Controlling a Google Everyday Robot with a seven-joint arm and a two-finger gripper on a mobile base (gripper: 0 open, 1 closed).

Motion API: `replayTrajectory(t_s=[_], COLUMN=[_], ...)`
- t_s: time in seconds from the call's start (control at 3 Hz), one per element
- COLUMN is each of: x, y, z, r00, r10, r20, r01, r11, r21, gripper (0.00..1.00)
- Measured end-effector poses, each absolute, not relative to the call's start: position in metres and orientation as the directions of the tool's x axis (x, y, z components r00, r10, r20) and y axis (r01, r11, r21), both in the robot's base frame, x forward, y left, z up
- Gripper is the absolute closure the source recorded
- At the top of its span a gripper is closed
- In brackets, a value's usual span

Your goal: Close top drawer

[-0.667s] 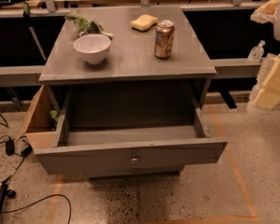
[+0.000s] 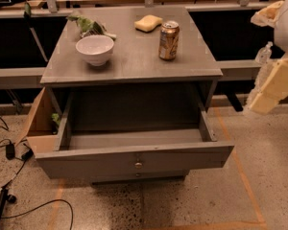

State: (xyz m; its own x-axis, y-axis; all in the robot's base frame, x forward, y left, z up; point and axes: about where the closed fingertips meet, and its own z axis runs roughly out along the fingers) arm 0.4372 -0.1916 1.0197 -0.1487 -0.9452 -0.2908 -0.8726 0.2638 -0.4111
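Below the surface's [image 2: 134, 61] front edge, the top drawer [image 2: 86, 163] juts fully out with its knob [image 2: 138, 165] facing the camera, just as it did a moment ago. Only the pincer has shifted slightly. The pincer [image 2: 272, 87] hangs beyond the surface's right edge, well apart from the drawer; it is open. Closing has probably not begun, and the pincer must first reach the drawer front to push.
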Motion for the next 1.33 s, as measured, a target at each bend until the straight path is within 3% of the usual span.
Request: replayTrajectory(t_s=[0.67, 1.33], x=[0.465, 0.492], y=[-0.125, -0.101], z=[0.918, 0.888], r00=[0.059, 0.176], r10=[-0.839, -0.799], r20=[-0.541, -0.575], r01=[-0.902, -0.861], r11=[0.187, 0.159], r21=[-0.390, -0.484], gripper=[0.00, 0.00])
